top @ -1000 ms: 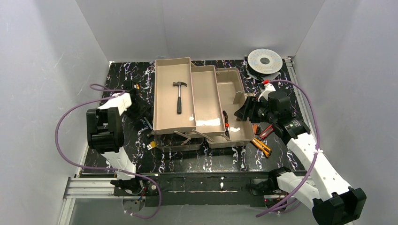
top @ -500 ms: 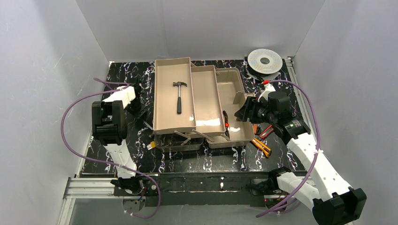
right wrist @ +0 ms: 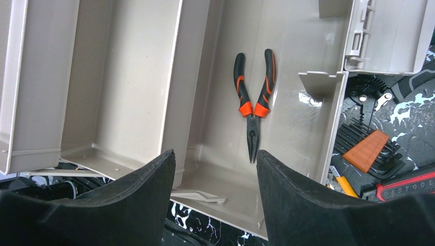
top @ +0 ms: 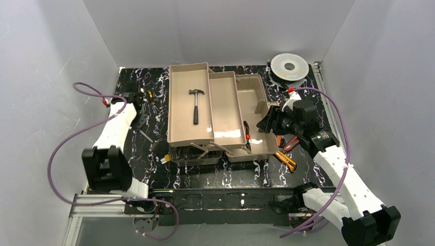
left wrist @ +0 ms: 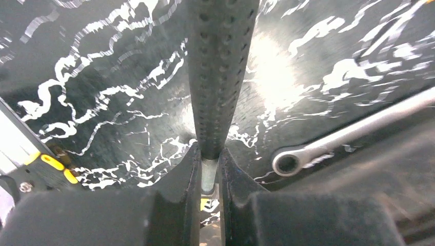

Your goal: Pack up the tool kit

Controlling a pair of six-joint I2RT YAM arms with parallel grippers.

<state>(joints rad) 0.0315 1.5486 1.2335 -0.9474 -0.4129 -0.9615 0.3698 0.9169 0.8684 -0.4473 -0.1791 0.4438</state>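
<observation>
Looking at the tan toolbox fanned wide open in the middle of the black marbled worktop, trays stepped out to the left. Can see a hammer lying in the leftmost tray, head toward the back. Also got orange-and-black pliers flat on the floor of the deep right-hand compartment, nose pointing at the near wall. Finding the left tool off to the left of the box, raised well above the worktop and squeezed together on a dark dimpled handle, with a bit of pale metal shaft pinched right between the fingers. Can't make out the kind of implement from the handle alone. Spotting a silver ring wrench flat on the worktop below that grip, not touching it. Seeing the right tool hanging over the near right end of the box with fingers spread apart, gripping nothing, looking down at the pliers. Over by the right front corner of the box, outside it, got a yellow knife, a red-handled item and a black ribbed holder with an orange tab, all on the worktop. Way back in the right corner, noticing a round silver-white spool, close to the box. Also noticing purple cables looping off both arms.
</observation>
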